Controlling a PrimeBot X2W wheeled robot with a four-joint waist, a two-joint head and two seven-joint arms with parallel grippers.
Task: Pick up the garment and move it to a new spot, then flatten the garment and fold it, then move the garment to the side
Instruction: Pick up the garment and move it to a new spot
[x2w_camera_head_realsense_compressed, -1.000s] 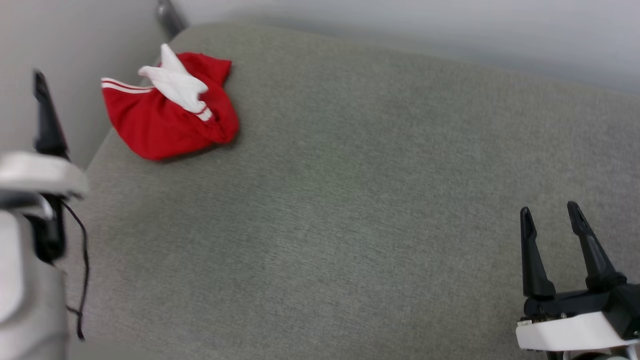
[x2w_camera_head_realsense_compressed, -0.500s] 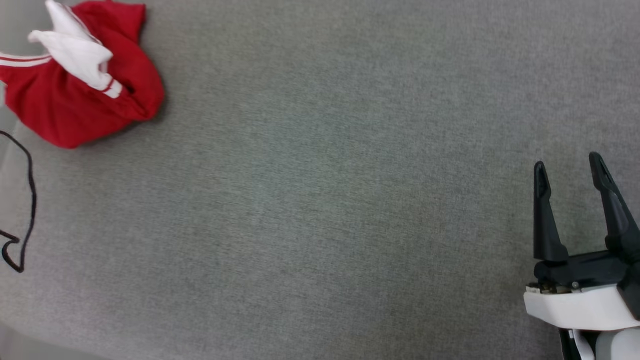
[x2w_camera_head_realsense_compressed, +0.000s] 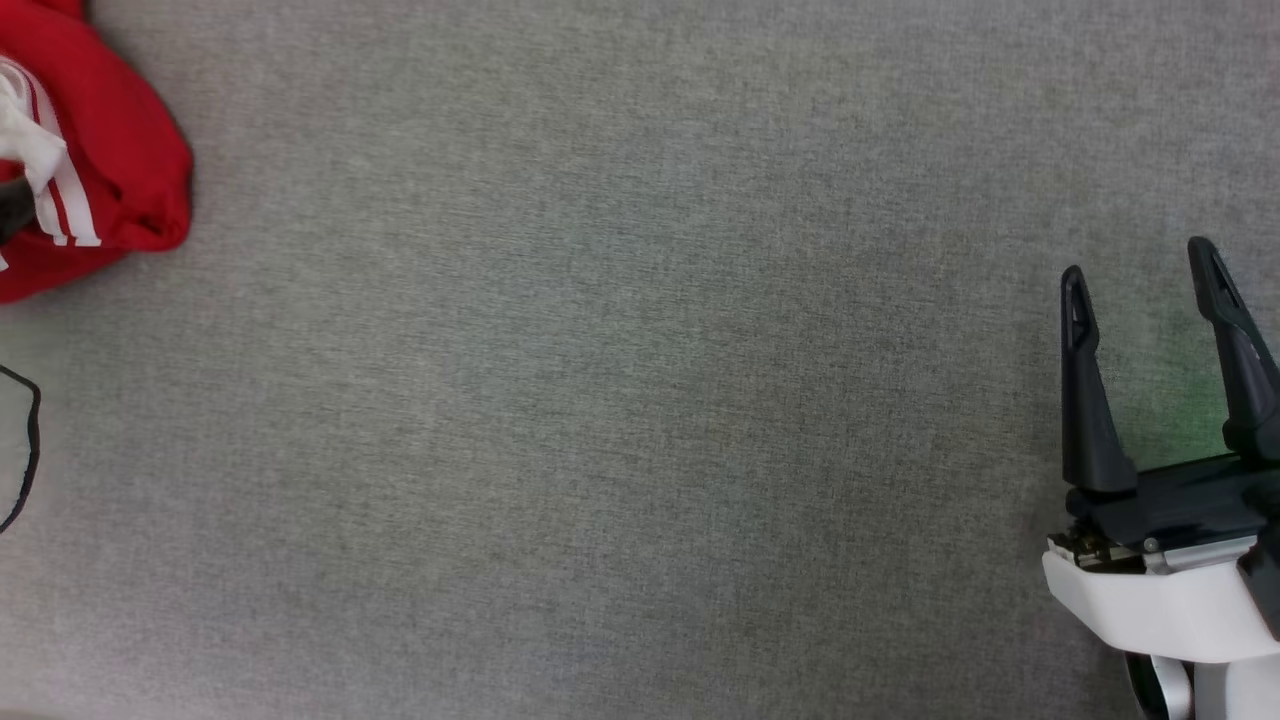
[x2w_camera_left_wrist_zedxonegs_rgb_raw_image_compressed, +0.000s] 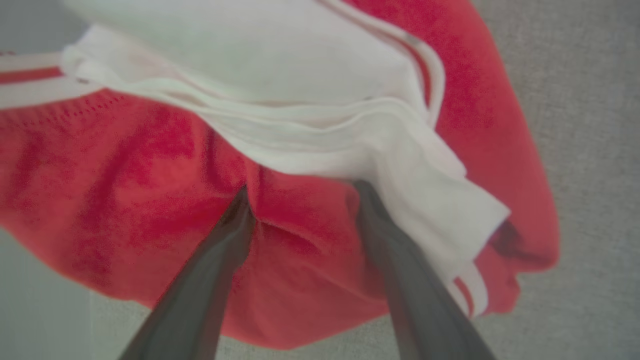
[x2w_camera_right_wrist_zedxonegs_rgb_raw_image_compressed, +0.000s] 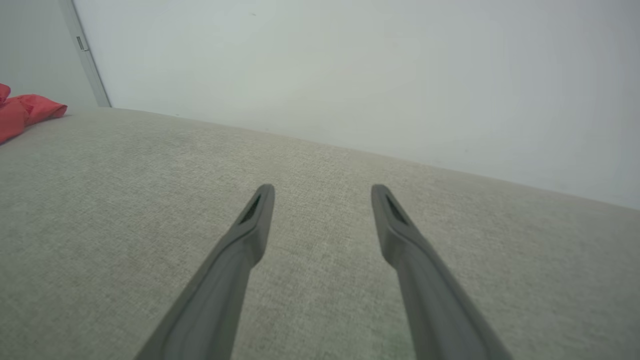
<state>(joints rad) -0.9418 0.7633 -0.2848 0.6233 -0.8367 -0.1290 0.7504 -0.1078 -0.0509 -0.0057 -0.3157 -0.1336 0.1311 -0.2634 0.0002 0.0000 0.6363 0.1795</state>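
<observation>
Garment (x2w_camera_head_realsense_compressed: 90, 150) in a crumpled heap at ten o'clock of the head view, on the grey cushion (x2w_camera_head_realsense_compressed: 640, 400), white sleeve bunched over red. Left gripper (x2w_camera_left_wrist_zedxonegs_rgb_raw_image_compressed: 301, 189) spread wide, tips sunk into the red cloth with a fold between them, nothing pinched. Right gripper (x2w_camera_head_realsense_compressed: 1137, 260) at four o'clock, well apart from the heap, equally wide and empty above bare cushion. By the look of it, barely begun: pick-up being set up, not lifted; moving, flattening, folding and setting aside all left to do.

The red shirt (x2w_camera_head_realsense_compressed: 120, 150) lies crumpled in a heap on the grey fabric surface (x2w_camera_head_realsense_compressed: 640, 400), its white, stripe-trimmed sleeve on top.
</observation>
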